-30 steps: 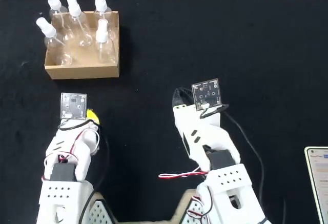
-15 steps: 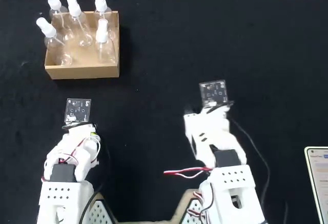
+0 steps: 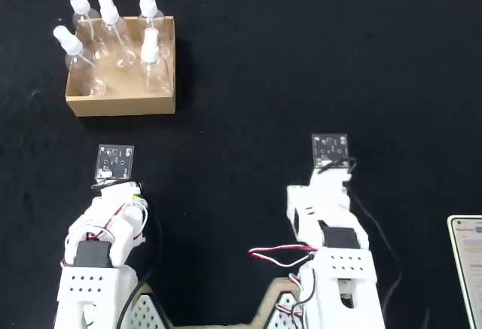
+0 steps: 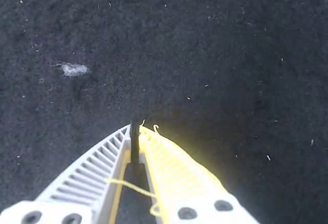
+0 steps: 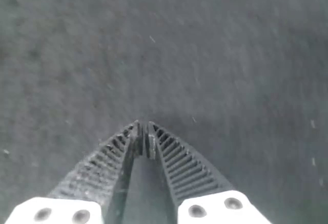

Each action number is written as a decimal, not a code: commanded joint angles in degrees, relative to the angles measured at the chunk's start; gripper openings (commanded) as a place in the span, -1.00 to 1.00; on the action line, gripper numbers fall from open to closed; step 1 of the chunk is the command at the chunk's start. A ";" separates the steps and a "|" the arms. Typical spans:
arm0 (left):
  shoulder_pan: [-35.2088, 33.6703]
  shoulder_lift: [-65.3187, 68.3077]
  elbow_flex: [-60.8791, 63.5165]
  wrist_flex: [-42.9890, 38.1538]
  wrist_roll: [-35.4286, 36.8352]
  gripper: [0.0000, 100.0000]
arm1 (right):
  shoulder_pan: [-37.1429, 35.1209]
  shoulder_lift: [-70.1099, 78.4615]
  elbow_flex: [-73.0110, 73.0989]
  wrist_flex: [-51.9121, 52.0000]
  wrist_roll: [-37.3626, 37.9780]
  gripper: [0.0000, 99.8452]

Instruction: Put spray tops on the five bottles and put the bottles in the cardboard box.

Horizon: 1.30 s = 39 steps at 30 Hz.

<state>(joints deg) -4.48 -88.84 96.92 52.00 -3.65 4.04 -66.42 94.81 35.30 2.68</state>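
Note:
Several clear bottles point(image 3: 113, 39) with white spray tops stand upright inside the cardboard box point(image 3: 120, 103) at the back left of the black table. Both arms sit folded near the front edge, far from the box. The left gripper point(image 4: 137, 129) is shut with nothing in it, its white and yellow fingers meeting just above the black cloth. The right gripper point(image 5: 143, 130) is shut too, empty, its tips together over bare cloth. In the high view the left arm point(image 3: 105, 223) is at the front left and the right arm point(image 3: 327, 208) at the front centre-right.
A white device point(image 3: 467, 261) lies at the table's front right edge. Cables point(image 3: 279, 252) trail by the right arm's base. A bit of white lint point(image 4: 74, 69) lies on the cloth ahead of the left gripper.
Both arms have pulled back toward the front edge. The right arm also swung to the right; the left arm settled half a second ago. The bottles and box stayed put.

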 commanded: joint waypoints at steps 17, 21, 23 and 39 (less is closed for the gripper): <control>-0.48 -10.02 0.75 0.35 -0.09 -0.94 | 2.37 -1.01 -4.62 17.14 -0.09 -0.98; -0.48 -15.91 0.48 0.35 -0.09 -0.94 | 2.37 -1.01 -4.62 17.14 -0.09 -0.98; -0.40 -15.74 0.48 0.35 -0.09 -0.94 | 2.37 -1.01 -4.62 17.14 -0.09 -0.98; 0.13 -15.65 0.48 0.35 -0.09 -0.94 | 2.37 -2.95 -3.91 17.14 0.09 -0.98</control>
<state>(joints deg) -4.48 -103.78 96.92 52.09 -3.65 5.63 -67.47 92.53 51.65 2.68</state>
